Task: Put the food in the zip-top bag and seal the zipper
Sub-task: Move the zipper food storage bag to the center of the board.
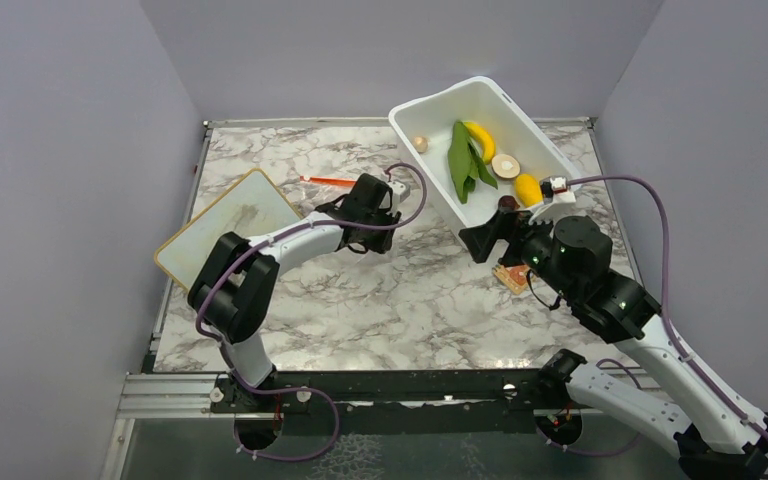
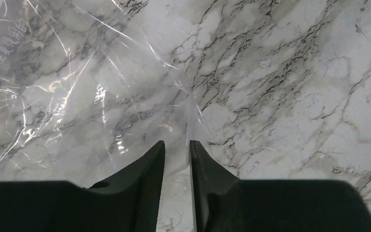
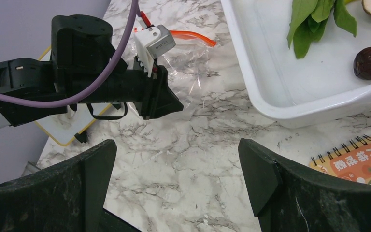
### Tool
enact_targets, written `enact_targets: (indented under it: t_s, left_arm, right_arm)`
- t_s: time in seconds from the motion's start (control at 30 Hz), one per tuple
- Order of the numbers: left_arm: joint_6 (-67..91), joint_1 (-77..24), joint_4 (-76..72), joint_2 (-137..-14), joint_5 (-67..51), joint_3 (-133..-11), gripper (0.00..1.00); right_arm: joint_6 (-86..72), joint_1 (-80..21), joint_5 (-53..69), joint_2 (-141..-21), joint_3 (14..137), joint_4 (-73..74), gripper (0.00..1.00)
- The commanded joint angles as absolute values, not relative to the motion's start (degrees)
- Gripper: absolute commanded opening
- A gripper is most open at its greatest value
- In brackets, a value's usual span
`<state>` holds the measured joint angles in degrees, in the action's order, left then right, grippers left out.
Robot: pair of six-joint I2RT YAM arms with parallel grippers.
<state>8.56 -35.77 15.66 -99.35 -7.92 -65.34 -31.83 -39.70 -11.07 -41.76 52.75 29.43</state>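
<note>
Left wrist view has the left jaws narrowly parted, astride the edge of the clear zip-top bag, which lies flat on the marble desk. Right jaws gape wide, grasping nothing, near the white tub holding the food, well apart from the bag.

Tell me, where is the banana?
In the top view, the banana lies inside the white tub at the far right of the table, beside the green leaves.
</note>
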Motion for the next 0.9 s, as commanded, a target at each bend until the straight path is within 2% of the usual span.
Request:
enact_targets:
  t_s: [0.0,0.13,0.53,0.7,0.87]
  left_arm:
    - [9.3,-36.4,18.1,-98.0,-7.0,-65.7,0.19]
    - [10.6,-37.0,18.3,-92.7,-9.2,-63.5,0.0]
    - [16.6,-37.6,14.6,-72.5,-19.8,-47.8,0.0]
    - [21.6,-37.7,12.3,-65.4,-25.5,-40.4,0.0]
    - [26.1,-37.7,12.3,-57.2,-26.2,-33.5,0.0]
  right_arm:
    - [-33.0,-40.1,-11.2,-41.6,53.0,29.5,1.0]
    - [-32.2,-40.0,-7.9,-39.5,51.9,25.3,1.0]
    - [-33.9,-40.0,-5.4,-39.4,48.9,23.6,0.96]
    - [-35.5,-40.0,-0.9,-45.4,49.8,24.1,0.93]
    - [-33.0,-40.0,5.0,-52.1,52.0,24.4,0.89]
